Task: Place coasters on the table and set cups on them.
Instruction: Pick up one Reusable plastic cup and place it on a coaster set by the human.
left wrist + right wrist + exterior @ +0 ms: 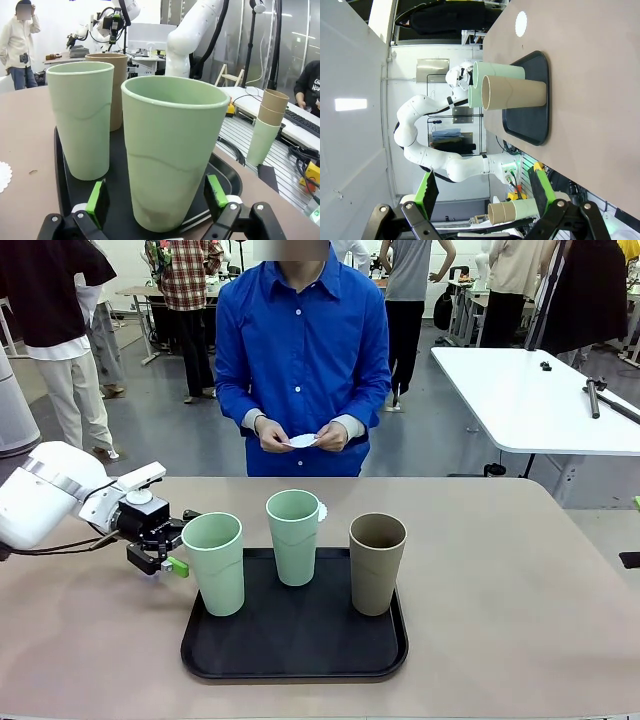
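Nearest us, our left gripper [156, 196], released, straddles a mint cup [172, 160] on the black tray [300, 660] by the counter's [520, 580] near edge. One coaster [321, 510] lies just beyond the tray. Next, we judge: clench, lift, carry it there.

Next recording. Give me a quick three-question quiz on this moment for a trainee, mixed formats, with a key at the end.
1. True or false: all three cups stand on the black tray.
2. Which colour of cup stands between the open fingers of the left gripper? A brown, B mint green, C none.
3. How many coasters can be seen lying on the table?

Key: 1 true. 2 B, the nearest mint green cup, with the pads either side of it. 3 one.
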Available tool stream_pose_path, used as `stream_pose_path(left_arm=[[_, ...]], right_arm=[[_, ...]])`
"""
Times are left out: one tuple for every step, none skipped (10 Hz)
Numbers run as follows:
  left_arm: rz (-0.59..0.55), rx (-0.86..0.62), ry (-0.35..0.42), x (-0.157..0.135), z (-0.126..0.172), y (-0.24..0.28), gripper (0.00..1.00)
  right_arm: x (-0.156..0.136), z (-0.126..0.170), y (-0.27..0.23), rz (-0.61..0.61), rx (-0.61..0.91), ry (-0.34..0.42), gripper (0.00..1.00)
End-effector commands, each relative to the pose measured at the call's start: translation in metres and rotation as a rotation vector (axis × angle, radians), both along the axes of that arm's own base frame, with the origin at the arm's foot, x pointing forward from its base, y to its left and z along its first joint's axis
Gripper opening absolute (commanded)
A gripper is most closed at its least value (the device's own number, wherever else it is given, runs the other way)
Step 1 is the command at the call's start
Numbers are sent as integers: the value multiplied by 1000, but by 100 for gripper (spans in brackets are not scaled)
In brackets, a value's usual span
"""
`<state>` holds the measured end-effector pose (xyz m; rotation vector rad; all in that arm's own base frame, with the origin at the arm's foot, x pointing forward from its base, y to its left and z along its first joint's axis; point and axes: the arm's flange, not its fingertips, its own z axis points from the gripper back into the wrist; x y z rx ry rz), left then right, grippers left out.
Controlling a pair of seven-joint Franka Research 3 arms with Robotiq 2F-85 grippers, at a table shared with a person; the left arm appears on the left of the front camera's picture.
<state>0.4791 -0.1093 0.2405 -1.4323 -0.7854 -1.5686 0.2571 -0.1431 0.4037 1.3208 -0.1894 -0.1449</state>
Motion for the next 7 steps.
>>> stream_pose_path(left_arm=[[-21, 23, 6, 4, 0, -9, 100], [-25, 26, 11, 4, -2, -10, 100], [-36, 29, 16, 3, -3, -13, 100], [-45, 34, 19, 3, -4, -16, 100], [-54, 39, 19, 2, -5, -20, 100], [-64, 44, 21, 2, -7, -24, 100], [-72, 49, 16, 1, -7, -28, 100]], right_arm=[[2, 1, 0, -7, 13, -1, 100], [2, 1, 0, -7, 13, -1, 100], [2, 1, 0, -7, 13, -1, 100], [2, 1, 0, -7, 13, -1, 100], [2, 1, 0, -7, 13, -1, 100], [2, 1, 0, -7, 13, -1, 100], [2, 1, 0, -7, 13, -1, 100]])
